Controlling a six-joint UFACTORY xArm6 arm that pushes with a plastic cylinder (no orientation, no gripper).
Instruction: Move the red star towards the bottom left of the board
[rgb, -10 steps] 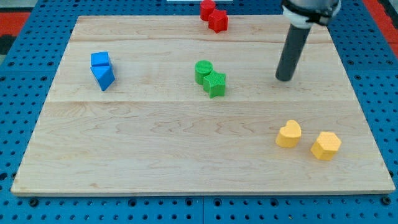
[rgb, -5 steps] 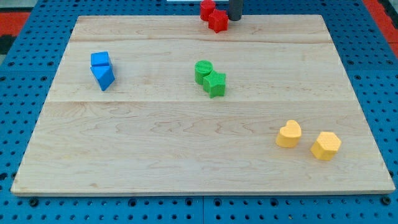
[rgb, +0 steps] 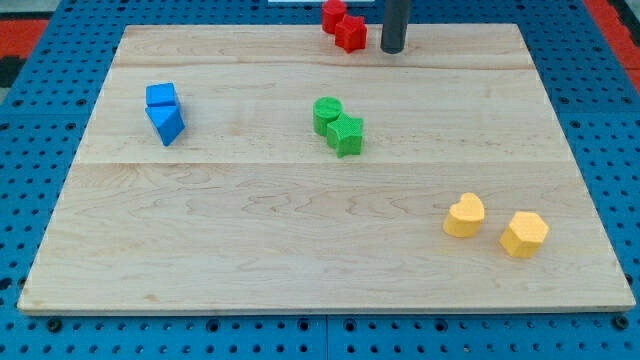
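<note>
A: Camera view, arm pose?
B: The rod is seen upright, entering from the view's top; my tip (rgb: 393, 50) is set on the board (rgb: 300, 230) just right of the red star (rgb: 350, 35), a small gap between, nothing touched or held.

A: Star's heading, long axis?
B: Cannot be told; too small. It is placed at the board's top edge, touching a second red block (rgb: 333, 14) at its upper left.

A: Rest?
B: Green pair (rgb: 338, 125) below the star, blue pair (rgb: 163, 112) lower left, yellow pair (rgb: 495, 224) lower right.

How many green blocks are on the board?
2, touching near the middle: a green round block and, just toward the view's bottom right of it, a green star. None seem hidden.
</note>
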